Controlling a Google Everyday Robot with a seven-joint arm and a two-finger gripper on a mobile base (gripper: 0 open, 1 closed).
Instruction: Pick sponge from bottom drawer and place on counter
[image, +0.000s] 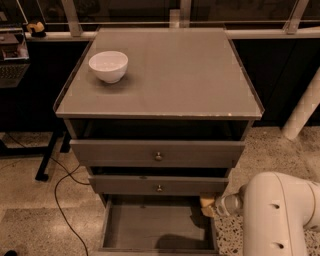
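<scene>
The bottom drawer (150, 225) is pulled open at the foot of the cabinet. Its flat grey floor shows only a shadow near the front, and I see no sponge lying on it. My gripper (208, 204) is at the drawer's right rim, just under the middle drawer's right corner. Its tip looks pale yellow, and I cannot tell whether that is the sponge or the gripper itself. My white arm (280, 215) fills the lower right. The grey counter (170, 75) is the cabinet's top, above the gripper.
A white bowl (108, 65) stands at the counter's back left. The top drawer (158, 156) and middle drawer (159, 188) are each slightly open. A black cable (62, 200) lies on the floor at the left. A white post (302, 110) stands at the right.
</scene>
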